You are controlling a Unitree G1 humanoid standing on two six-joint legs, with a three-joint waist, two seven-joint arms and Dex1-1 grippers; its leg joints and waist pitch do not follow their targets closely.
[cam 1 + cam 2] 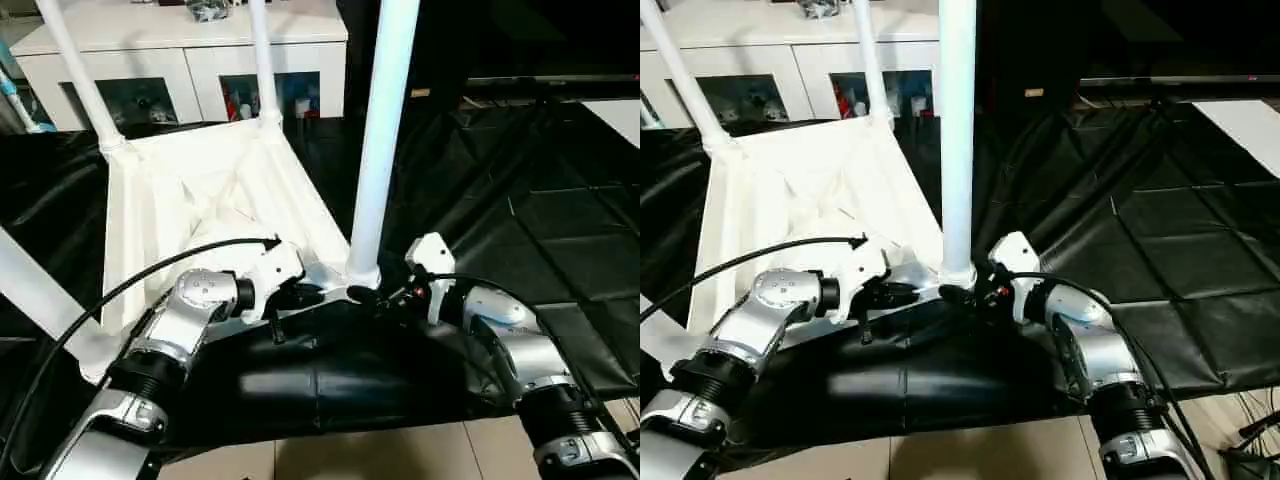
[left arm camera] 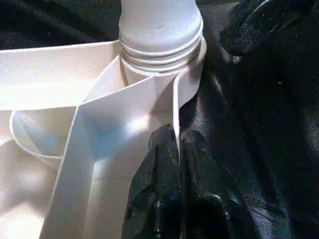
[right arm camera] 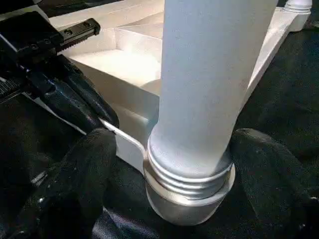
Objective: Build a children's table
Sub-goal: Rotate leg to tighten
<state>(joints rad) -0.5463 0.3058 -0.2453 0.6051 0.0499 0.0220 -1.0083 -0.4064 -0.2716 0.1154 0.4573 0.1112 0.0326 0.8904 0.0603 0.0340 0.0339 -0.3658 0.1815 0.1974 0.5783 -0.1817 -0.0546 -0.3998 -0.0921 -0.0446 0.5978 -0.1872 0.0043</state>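
The children's table lies upside down on the black cloth, its ribbed white underside (image 1: 200,190) facing up. Three white legs stand in corner sockets: two far ones (image 1: 80,80) (image 1: 262,60) and the near-right one (image 1: 385,120). Another leg (image 1: 40,290) slants at the left edge. My left gripper (image 1: 300,293) is shut on the top's thin rim (image 2: 175,99), just beside the near-right socket. My right gripper (image 3: 174,164) stands open with its fingers (image 3: 84,174) on either side of that leg's threaded base (image 3: 189,174); I cannot tell if they touch it.
A white cabinet (image 1: 180,50) with glass doors stands behind the table. Black cloth (image 1: 560,230) spreads wide to the right, with a white sheet (image 1: 1250,120) at its far right. Tiled floor (image 1: 400,450) shows at the front edge. A black cable (image 1: 120,290) arcs over my left forearm.
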